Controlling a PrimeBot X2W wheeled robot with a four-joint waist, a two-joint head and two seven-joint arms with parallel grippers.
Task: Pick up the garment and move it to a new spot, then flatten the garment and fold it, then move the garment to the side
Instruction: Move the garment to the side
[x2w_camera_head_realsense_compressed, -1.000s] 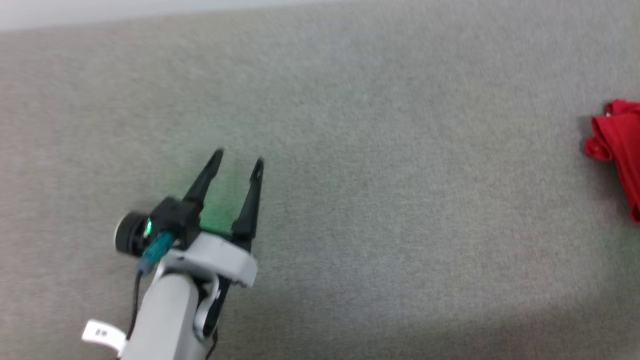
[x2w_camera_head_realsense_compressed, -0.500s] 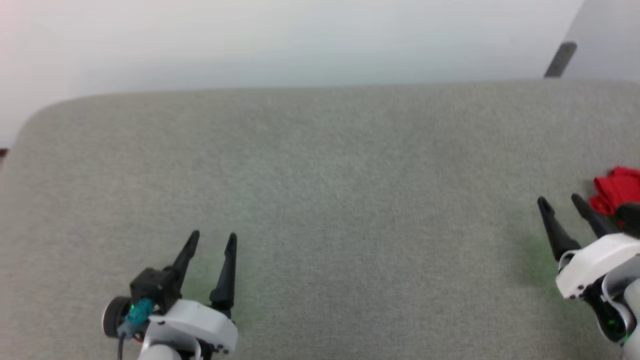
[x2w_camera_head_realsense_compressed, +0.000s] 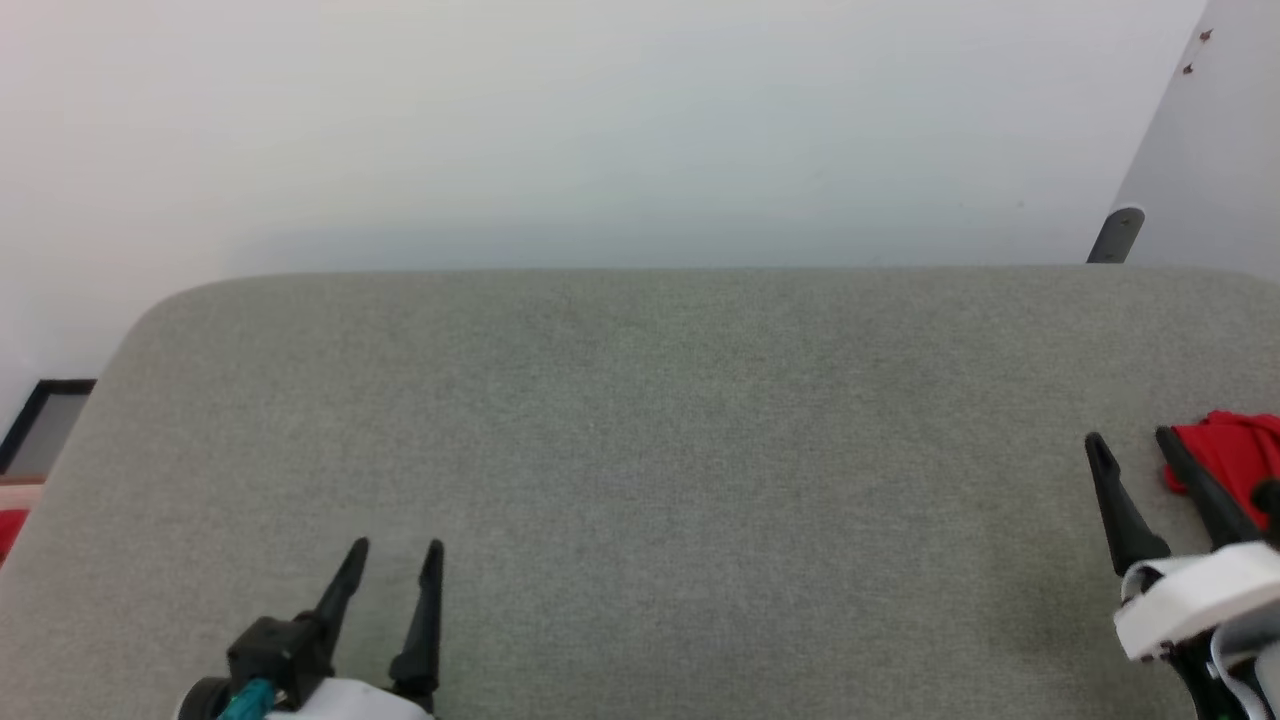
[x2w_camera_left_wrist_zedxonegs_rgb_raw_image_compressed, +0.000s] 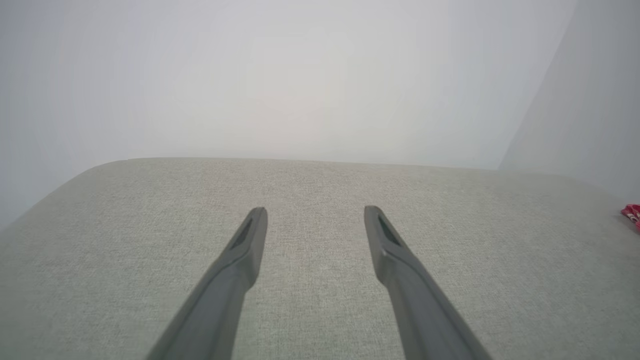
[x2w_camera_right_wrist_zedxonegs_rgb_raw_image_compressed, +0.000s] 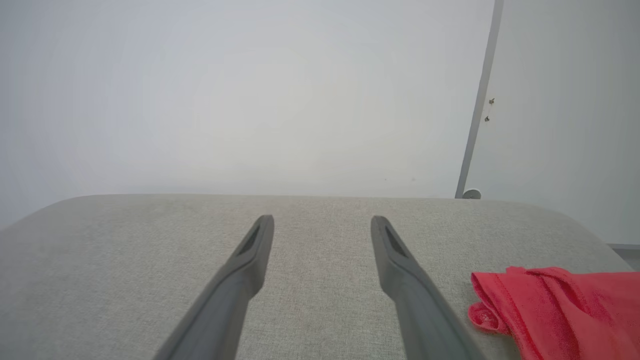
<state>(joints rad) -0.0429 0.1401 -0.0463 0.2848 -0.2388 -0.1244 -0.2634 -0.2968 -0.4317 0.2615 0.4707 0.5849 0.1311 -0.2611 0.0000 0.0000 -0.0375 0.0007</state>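
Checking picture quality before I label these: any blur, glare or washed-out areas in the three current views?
Head view: even soft light, no glare; the crumpled red fabric garment is cut by the right edge. Left wrist view: hazy, washed-out white wall. Right wrist view: garment and grey fabric tabletop fairly sharp.

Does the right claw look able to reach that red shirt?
Probably yes. The right claw is open, and the shirt lies just to its right on the grey table, with nothing between them.

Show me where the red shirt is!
In the head view the garment lies bunched at the far right edge of the grey surface, just right of the open right gripper.
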